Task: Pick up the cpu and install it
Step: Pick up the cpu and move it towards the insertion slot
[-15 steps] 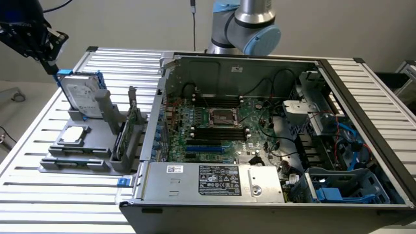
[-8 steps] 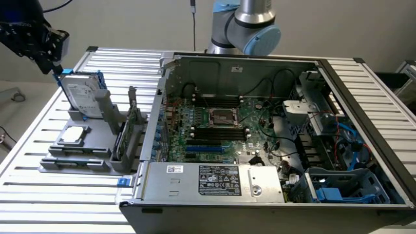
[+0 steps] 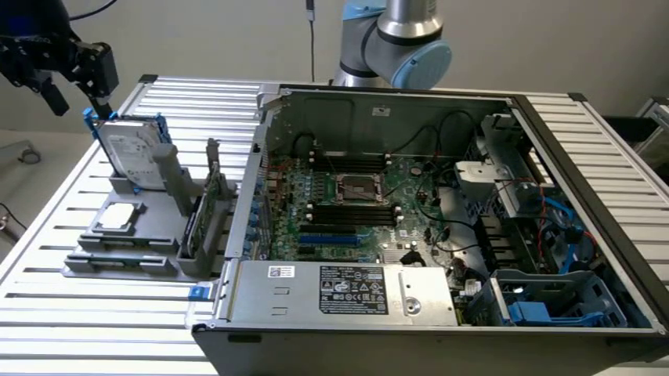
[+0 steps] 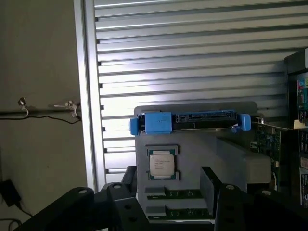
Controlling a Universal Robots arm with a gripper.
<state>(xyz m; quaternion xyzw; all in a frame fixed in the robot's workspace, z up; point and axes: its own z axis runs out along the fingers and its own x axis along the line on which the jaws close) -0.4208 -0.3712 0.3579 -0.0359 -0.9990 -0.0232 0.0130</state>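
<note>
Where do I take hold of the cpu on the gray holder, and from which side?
Probably by two opposite edges of the cpu, straight from above: it lies flat, plate up, in a shallow seat of the gray holder. The upright hard drive stands beside it, so a sideways approach looks blocked.

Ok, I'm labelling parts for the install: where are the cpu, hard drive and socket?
cpu (image 4: 161, 164): wrist view, middle of its silvery top plate.
hard drive (image 3: 133, 153): exterior view, its labelled silver face.
socket (image 3: 356, 189): exterior view, middle of its metal-framed square.
</note>
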